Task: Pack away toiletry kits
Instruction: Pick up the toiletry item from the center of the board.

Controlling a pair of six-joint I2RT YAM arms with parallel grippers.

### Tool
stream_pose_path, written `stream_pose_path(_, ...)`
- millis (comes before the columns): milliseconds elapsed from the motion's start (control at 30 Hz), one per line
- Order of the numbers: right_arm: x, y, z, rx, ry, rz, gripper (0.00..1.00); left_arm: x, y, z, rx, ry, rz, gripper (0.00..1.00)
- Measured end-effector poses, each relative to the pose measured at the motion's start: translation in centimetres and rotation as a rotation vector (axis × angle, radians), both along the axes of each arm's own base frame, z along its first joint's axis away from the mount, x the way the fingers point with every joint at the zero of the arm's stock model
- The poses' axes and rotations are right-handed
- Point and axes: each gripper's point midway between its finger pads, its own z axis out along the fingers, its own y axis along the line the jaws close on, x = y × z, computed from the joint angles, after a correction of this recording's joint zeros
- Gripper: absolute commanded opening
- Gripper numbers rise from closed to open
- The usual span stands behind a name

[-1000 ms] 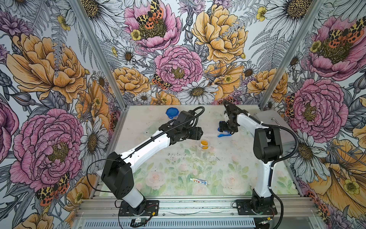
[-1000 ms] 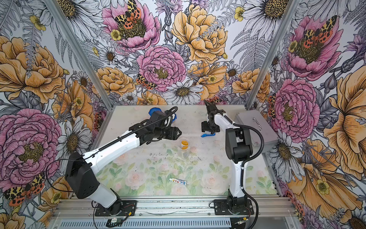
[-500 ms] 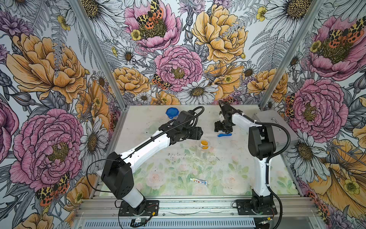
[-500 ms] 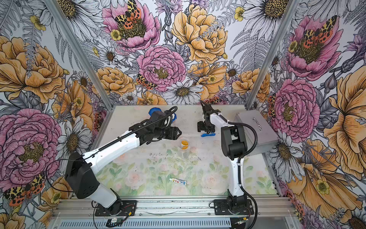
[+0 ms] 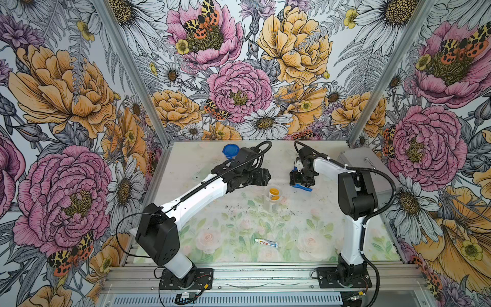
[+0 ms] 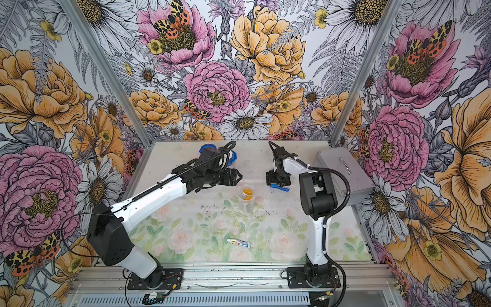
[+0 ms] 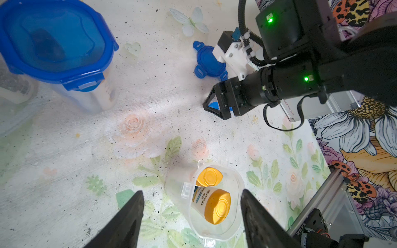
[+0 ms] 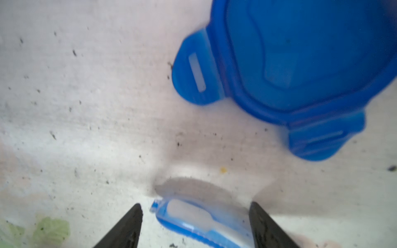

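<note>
Filling the second kit looks like the step in hand. A clear cup (image 7: 176, 189) stands open mid-table w/ 2 orange-capped bottles (image 7: 214, 206) inside, no lid on it. The left gripper (image 7: 191, 214) hovers well above the table, angled toward that cup, fingers apart, nothing clamped. The right gripper (image 8: 196, 225) is down low over the blue toothbrush (image 8: 199, 221), which lies flat on the table (image 5: 212, 226) just behind & to the right of the cup. Its fingers stand apart either side of the brush. A gap shows at one end, so it's not gripped, as far as I can tell.

Next move, my read: the right jaws close on the brush, lift it, tip it upright & drop it in the cup. Since the brush lies flat, the tips must get right down to the surface. The left probably has to steady the cup, as it looks light & the bottles lean.

Other bits: the toothpaste tube (image 5: 266, 243) lies well apart near the front edge & needs fetching. A loose blue lid (image 7: 209, 62) sits just beyond the brush, tabs out. The lidded cup (image 7: 55, 43), i.e. a finished kit, stands back left near the left wrist. The silver case (image 5: 364, 164) at the right edge looks shut.

In the way: both grippers crowd the same patch, & the right arm could clip the loose lid.
</note>
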Motion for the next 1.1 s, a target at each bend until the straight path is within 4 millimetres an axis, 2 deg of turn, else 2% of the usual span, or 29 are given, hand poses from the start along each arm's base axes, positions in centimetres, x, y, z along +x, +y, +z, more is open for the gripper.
stream_pose_path(233,-3.7,-0.4,-0.1,-0.01,0.044,0.009,0.78,0.1,0.0,-0.2,0.0,0.007,-0.001,0.71)
stream_pose_path(367,-4.3,-0.6,-0.2,-0.023,0.054,0.007,0.75,0.1,-0.1,-0.2,-0.004,0.009,-0.004,0.71)
stream_pose_path(567,-4.2,-1.1,-0.4,-0.065,0.048,0.012,0.55,0.1,-0.2,-0.1,-0.01,0.007,-0.006,0.71)
stream_pose_path(733,-4.3,-1.0,-0.5,-0.075,0.047,0.033,0.43,0.1,-0.1,-0.2,-0.009,0.008,-0.006,0.71)
stream_pose_path(900,-4.5,-0.4,-0.5,-0.073,0.049,0.064,0.23,-0.6,0.4,-0.6,-0.004,0.014,-0.006,0.7)
stream_pose_path(1000,-4.6,-0.2,-0.5,-0.071,0.047,0.08,0.16,-0.9,0.6,-0.2,-0.012,0.011,-0.009,0.71)
stream_pose_path(1100,-4.6,-0.1,-0.5,-0.071,0.045,0.089,0.13,-1.6,0.8,0.2,-0.026,0.012,-0.013,0.72)
